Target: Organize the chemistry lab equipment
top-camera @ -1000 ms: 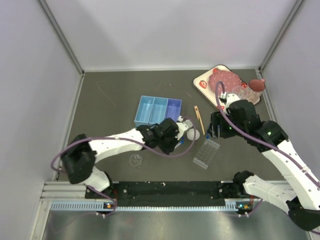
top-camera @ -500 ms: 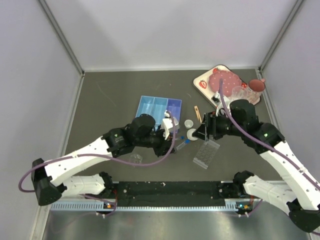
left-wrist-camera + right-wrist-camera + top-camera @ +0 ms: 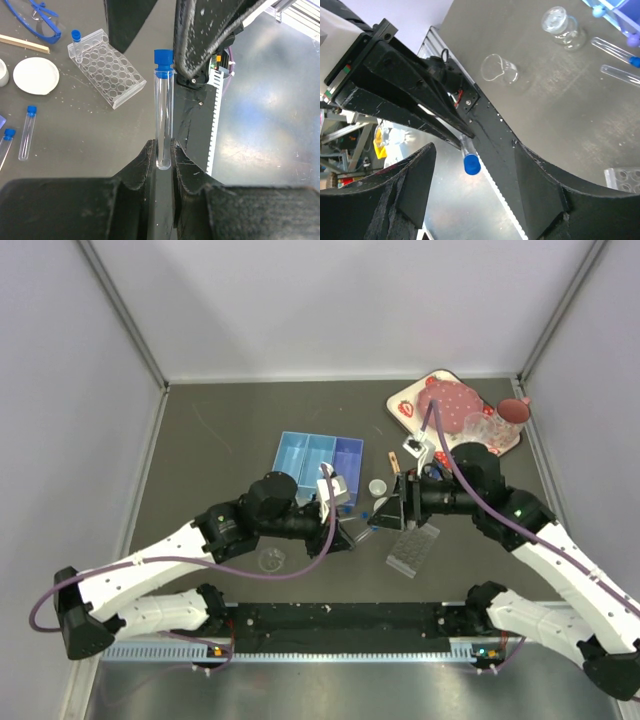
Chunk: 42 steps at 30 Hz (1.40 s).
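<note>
Pinching the tube [image 3: 163, 110] by its base beside the well rack [image 3: 106, 67], left gripper [image 3: 160, 155] aims its cap at spread-jawed right gripper [image 3: 474, 150].

One clear blue-capped tube [image 3: 164, 115] is pinched at its base in the left gripper [image 3: 161, 150]. The clear well rack [image 3: 413, 547] lies flat toward the table's [image 3: 220, 440] front edge, right of centre.
</note>
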Motion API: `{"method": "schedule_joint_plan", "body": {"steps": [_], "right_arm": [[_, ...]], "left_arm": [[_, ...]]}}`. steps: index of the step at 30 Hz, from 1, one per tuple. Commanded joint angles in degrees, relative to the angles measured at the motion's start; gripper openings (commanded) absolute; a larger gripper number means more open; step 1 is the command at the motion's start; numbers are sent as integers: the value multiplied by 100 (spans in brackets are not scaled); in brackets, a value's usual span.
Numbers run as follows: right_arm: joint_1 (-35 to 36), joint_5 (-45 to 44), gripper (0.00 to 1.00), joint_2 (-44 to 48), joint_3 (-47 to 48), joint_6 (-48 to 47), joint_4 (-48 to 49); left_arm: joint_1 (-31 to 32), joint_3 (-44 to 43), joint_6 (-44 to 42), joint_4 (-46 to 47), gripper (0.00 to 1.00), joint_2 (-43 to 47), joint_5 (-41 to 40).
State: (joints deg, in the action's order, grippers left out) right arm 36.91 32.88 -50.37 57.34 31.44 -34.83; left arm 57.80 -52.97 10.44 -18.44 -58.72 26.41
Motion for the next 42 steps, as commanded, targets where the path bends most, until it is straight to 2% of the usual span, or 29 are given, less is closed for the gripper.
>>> {"method": "schedule_joint_plan", "body": {"steps": [1,14,18,21,22,26,28,30,31,33,34,37,42], "right_arm": [[264,175,63,-26,-56,178,433],[335,157,40,-17,-188,231,486],[352,139,35,-43,-179,248,521],[379,131,27,-61,-162,248,521],[387,131,20,-69,-162,248,521],[414,131,3,-78,-144,275,530],[423,139,0,-78,-144,292,530],[440,113,0,-61,-153,301,521],[440,87,0,-43,-153,310,521],[440,-27,0,9,-179,319,521],[449,-54,0,18,-188,319,512],[449,-238,0,1,-188,293,434],[449,-1098,0,-104,-162,12,56]], "left_arm": [[-23,41,20,341,0,185,75],[-120,76,46,499,0,185,206],[-120,94,64,552,0,159,241],[-129,103,64,578,0,159,206],[-129,103,64,561,0,142,198],[-146,111,73,561,1,80,127],[-146,111,81,560,26,62,40],[-155,103,81,569,44,62,-22],[-155,94,73,561,62,36,-48],[-155,33,55,534,78,27,-75],[-146,-2,46,473,98,10,-101],[-155,-143,11,341,99,1,-189],[-155,-494,-129,-107,99,-34,-409]]}}
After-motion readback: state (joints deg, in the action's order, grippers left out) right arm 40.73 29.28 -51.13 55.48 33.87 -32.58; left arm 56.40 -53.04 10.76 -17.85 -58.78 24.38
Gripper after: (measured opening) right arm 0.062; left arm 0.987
